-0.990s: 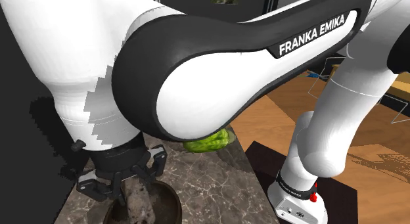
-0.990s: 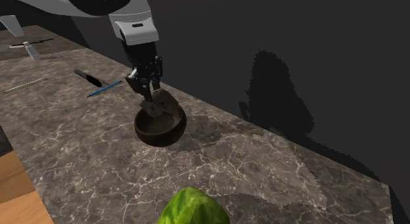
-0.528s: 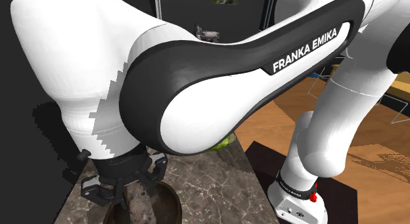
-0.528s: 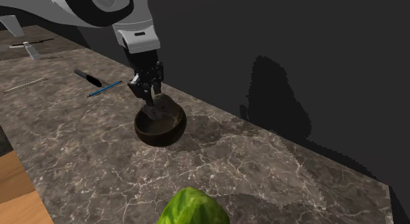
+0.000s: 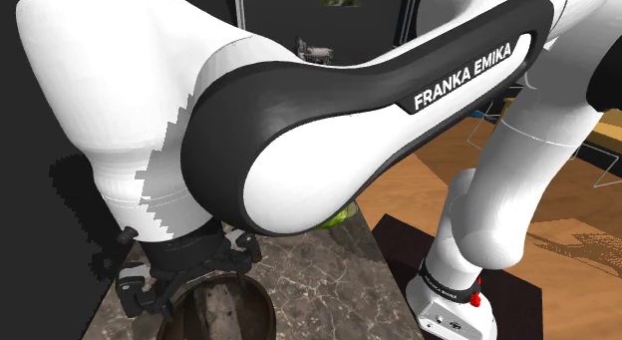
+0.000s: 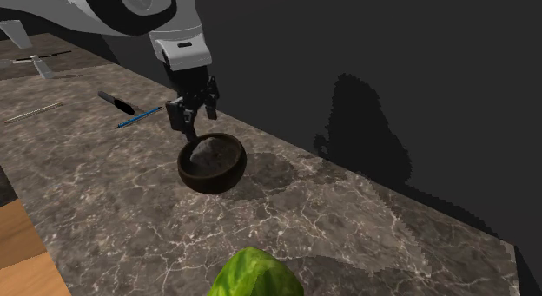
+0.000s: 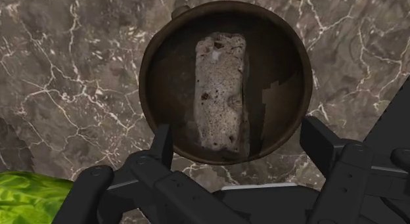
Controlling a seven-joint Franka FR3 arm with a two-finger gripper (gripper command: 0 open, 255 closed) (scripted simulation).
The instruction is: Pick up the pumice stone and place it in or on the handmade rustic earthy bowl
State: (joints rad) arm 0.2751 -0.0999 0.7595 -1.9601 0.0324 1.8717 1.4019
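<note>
Pumice stone [image 7: 222, 91] is seen lying flat inside dark brown bowl [image 7: 284, 55] on marble bench [image 7: 66, 71]. Tool [image 7: 240, 134] is held above, fingers spread, nothing gripped. Stone is judged light, stiff, rough, a little crumbly. Long sides are best taken.

My arm [image 5: 329, 119] arches high and folds over toward the shoulder view's left, its big white and dark links crossing that view. My wrist [image 6: 181, 51] points straight down. Below it my end effector [image 6: 193, 129] hangs upright, and its two black fingers [image 7: 163, 142] stand wide apart, with nothing clasped between their tips.
</note>
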